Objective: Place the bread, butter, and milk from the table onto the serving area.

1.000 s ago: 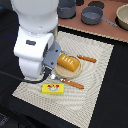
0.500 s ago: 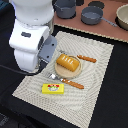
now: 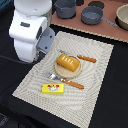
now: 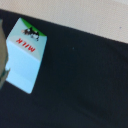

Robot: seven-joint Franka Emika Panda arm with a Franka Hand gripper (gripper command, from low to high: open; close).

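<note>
The bread (image 3: 68,62) is sitting on the round plate (image 3: 59,71) and the butter (image 3: 54,89) is lying flat near the placemat's front edge, so both are already resting on the serving area (image 3: 97,65); only the milk (image 4: 25,57) seems left to move. In the wrist view the milk carton is standing on the dark tabletop (image 4: 85,80), somewhat off to one side of the camera's centre, with a pale edge beyond it that may be the mat. The jaws themselves are not showing in either view, so whether they are apart or together cannot be told; the arm (image 3: 30,32) is hanging over the dark tabletop off the mat's edge, toward the exterior view's left. The likeliest trouble from here is a descent that is not centred on the carton: a finger could be coming down on the gabled top or nudging a side wall, tipping the light carton over. A grip taken too high on the gable might also be slipping during the carry. In the exterior view the arm's white body is hiding the milk completely, and the wrist picture is blurred, with a greenish shape cut off at the frame edge that cannot be identified.
</note>
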